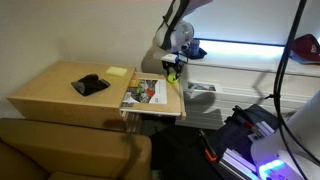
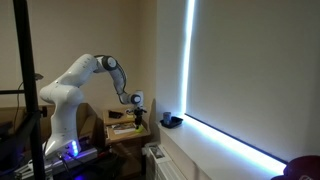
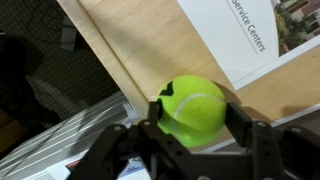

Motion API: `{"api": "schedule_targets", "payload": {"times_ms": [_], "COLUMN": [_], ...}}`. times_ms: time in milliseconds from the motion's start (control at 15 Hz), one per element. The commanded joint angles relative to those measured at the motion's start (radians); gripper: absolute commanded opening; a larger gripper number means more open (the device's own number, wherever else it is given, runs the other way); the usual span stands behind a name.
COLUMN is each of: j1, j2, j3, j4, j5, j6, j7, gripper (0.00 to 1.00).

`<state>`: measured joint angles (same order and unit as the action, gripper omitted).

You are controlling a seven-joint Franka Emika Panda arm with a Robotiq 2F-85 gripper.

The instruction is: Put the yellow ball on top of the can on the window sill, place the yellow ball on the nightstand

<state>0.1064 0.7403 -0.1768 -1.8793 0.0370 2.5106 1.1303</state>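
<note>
My gripper (image 3: 197, 125) is opening around the yellow tennis ball (image 3: 195, 105), one finger on each side of it. In an exterior view the ball (image 1: 172, 72) is in the gripper (image 1: 172, 68) at the far right corner of the wooden nightstand's open drawer. The wrist view shows the ball over the drawer's edge (image 3: 125, 50); I cannot tell if it touches the wood. A small dark can-like object (image 2: 172, 121) stands on the window sill (image 2: 215, 140), to the side of the gripper (image 2: 139, 108).
On the nightstand lie a black object (image 1: 90, 85) and a yellow notepad (image 1: 118, 72), and in its open drawer a brochure (image 1: 146, 92), the only one of them also in the wrist view (image 3: 240, 30). A radiator (image 1: 205, 95) sits below the sill. A couch arm (image 1: 70, 150) stands in front.
</note>
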Motion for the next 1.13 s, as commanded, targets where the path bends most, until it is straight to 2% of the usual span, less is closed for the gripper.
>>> {"api": "schedule_targets", "payload": {"times_ms": [0,467,667,933,1000,1067], "j1": [-0.018,-0.025,-0.040,-0.055,-0.027,-0.033], "j2": [-0.002,-0.080,-0.167,-0.359,-0.236,-0.283], "j3": [0.017,0.025,0.040,0.045,0.024,0.026], "j4": [-0.011,-0.061,-0.107,-0.213,-0.113,-0.139], "j5": [0.011,0.026,0.052,0.085,0.053,0.056], "j6": [-0.016,-0.024,0.000,-0.056,-0.027,-0.045], "j7": [-0.049,-0.102,-0.144,-0.190,-0.135,-0.144], "gripper": [0.99,1.00,1.00,1.00,1.00,1.00]}}
